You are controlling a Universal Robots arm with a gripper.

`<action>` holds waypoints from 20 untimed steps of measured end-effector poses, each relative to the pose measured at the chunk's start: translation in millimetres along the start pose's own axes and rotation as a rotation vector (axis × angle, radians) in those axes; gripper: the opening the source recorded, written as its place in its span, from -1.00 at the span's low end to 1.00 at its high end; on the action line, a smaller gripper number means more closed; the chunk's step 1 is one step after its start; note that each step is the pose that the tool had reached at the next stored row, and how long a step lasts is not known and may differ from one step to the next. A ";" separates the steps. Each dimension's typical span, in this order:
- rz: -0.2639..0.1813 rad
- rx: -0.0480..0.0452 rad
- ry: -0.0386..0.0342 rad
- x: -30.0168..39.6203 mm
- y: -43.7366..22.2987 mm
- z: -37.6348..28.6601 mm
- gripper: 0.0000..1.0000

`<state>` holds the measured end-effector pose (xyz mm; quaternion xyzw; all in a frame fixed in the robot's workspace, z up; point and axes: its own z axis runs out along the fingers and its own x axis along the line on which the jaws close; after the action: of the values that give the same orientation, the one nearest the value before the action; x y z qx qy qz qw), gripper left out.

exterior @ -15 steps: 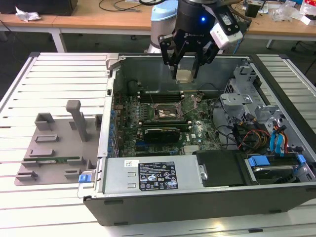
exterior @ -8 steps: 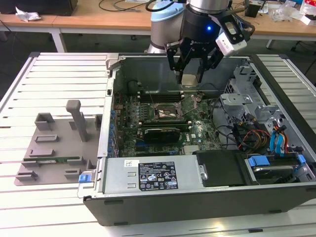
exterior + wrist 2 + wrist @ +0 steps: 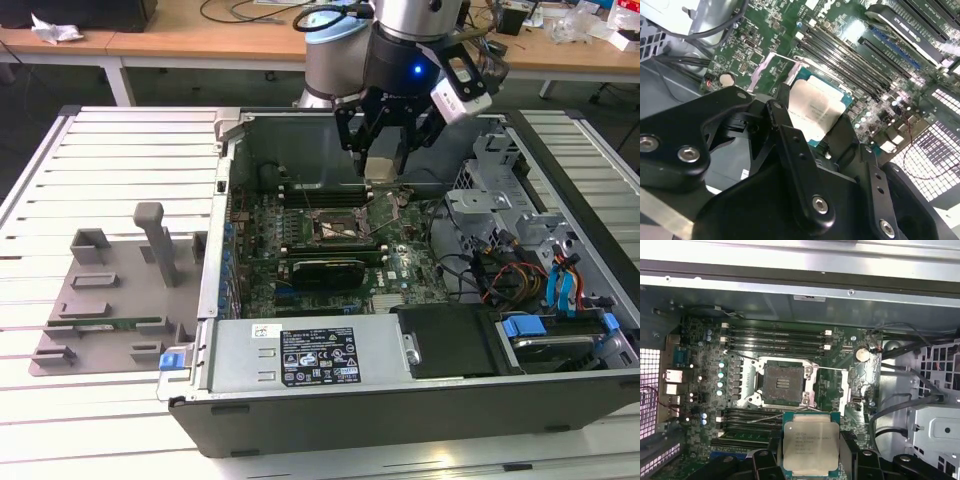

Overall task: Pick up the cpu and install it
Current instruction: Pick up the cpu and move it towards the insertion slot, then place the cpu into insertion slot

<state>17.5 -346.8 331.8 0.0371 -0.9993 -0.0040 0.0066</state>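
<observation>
- Hand (image 3: 383, 160) of yours is closed on the cpu (image 3: 810, 444) and pinches it by its edges.
- Cpu hangs up over the green board (image 3: 400, 265).
- In the exterior view, the open socket (image 3: 340, 228) sits at 7 o'clock from your hand.

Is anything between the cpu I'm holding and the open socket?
Nothing visible. The gripper holds the cpu near the socket, which lies bare, its metal frame swung open to one side.
</observation>
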 end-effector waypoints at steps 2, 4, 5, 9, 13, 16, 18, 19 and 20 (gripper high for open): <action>0.000 -0.0002 0.0000 1.1 0.1 7.3 0.09; 0.000 -0.0001 0.0000 1.2 0.0 13.8 0.09; 0.000 0.0000 0.0000 1.1 0.0 19.0 0.09; 0.000 -0.0001 0.0000 1.0 -0.1 24.6 0.09; 0.000 0.0000 0.0000 1.0 -0.1 24.7 0.09; 0.000 -0.0001 0.0000 0.9 -0.1 24.8 0.09; 0.000 -0.0001 0.0000 0.9 -0.1 24.8 0.09; 0.002 -0.0001 0.0000 0.9 -0.1 24.8 0.09; 0.007 -0.0002 -0.0001 0.9 -0.1 24.8 0.09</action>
<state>16.2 -346.8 307.0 0.0336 -0.9994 -0.0040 0.0065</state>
